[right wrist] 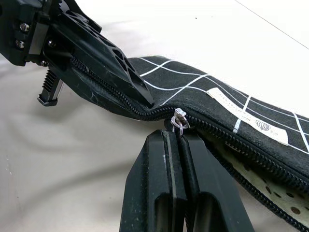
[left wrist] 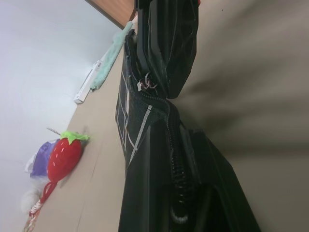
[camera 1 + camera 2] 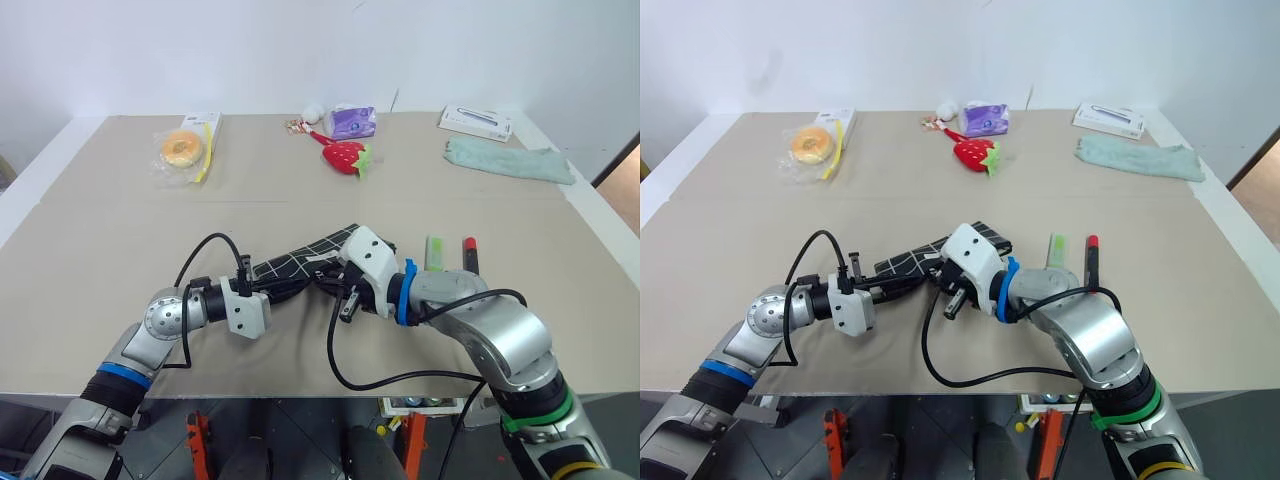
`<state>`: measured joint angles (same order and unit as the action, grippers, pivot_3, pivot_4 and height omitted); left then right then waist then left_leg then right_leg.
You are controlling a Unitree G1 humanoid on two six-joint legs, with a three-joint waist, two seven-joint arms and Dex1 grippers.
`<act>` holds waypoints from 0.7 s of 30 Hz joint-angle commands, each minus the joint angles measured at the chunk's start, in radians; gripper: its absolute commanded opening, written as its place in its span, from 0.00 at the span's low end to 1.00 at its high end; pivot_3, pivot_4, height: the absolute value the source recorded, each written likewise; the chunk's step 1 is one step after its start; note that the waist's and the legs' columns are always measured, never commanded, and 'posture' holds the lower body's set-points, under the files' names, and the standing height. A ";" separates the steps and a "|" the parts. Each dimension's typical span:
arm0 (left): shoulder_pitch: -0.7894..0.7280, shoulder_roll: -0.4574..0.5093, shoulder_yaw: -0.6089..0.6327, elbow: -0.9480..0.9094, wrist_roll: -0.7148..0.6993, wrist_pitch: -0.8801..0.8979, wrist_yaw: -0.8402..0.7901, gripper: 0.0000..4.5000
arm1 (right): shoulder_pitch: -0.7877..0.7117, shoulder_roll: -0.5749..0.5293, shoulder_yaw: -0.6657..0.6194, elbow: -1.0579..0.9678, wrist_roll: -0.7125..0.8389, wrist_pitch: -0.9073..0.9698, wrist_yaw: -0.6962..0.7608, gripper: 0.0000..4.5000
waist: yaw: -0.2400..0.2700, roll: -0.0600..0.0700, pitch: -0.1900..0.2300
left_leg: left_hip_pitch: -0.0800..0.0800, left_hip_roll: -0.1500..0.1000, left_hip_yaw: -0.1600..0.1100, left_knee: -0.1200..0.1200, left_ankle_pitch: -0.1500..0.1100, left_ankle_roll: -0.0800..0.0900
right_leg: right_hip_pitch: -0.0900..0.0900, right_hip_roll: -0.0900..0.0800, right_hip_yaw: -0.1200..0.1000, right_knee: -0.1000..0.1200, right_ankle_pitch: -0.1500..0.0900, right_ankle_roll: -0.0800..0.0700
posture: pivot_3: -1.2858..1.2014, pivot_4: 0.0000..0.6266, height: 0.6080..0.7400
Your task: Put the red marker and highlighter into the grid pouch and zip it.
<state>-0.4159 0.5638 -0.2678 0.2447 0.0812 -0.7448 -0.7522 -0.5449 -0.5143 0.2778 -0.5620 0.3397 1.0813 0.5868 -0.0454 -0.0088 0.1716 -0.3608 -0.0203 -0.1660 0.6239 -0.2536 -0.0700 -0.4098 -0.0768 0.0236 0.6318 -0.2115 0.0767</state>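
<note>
Left eye view: strawberry toy (image 3: 344, 156) beyond grid pouch (image 3: 305, 261)

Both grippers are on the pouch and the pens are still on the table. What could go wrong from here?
The right gripper is shut at the zipper slider, perhaps without a firm hold, so a pull could slip. The left gripper pinches only the grid pouch edge, which might slide free. The red marker and highlighter lie beside the right arm, which could knock them.
</note>
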 commanded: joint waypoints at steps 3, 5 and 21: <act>-0.040 -0.005 0.025 -0.001 -0.012 -0.007 0.014 0.00 | 0.040 -0.033 -0.074 -0.066 0.079 -0.059 0.073 0.17 | 0.000 0.000 0.000 | 0.000 0.000 0.000 0.000 0.000 0.000 | 0.000 0.000 0.000 0.000 0.000 0.000 | 0.52 0.24 1.00; -0.045 -0.007 0.036 0.006 -0.027 0.003 0.018 0.00 | 0.069 -0.029 -0.161 -0.077 0.148 -0.066 0.103 0.34 | 0.000 0.000 0.000 | 0.000 0.000 0.000 0.000 0.000 0.000 | 0.000 0.000 0.000 0.000 0.000 0.000 | 0.52 0.24 1.00; -0.109 -0.035 0.107 -0.023 -0.289 0.255 -0.103 0.00 | 0.149 -0.123 -0.600 0.203 0.124 -0.060 -0.170 0.98 | 0.000 -0.001 0.000 | 0.000 0.000 0.001 0.000 0.000 0.000 | 0.001 0.000 0.000 0.000 0.000 0.000 | 0.52 0.24 1.00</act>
<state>-0.4956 0.5274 -0.1945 0.2593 -0.1628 -0.5142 -0.8410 -0.3950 -0.6214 -0.3231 -0.3446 0.4907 1.0147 0.4570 -0.0451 -0.0095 0.1721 -0.3608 -0.0203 -0.1652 0.6241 -0.2537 -0.0697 -0.4094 -0.0767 0.0238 0.6317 -0.2112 0.0765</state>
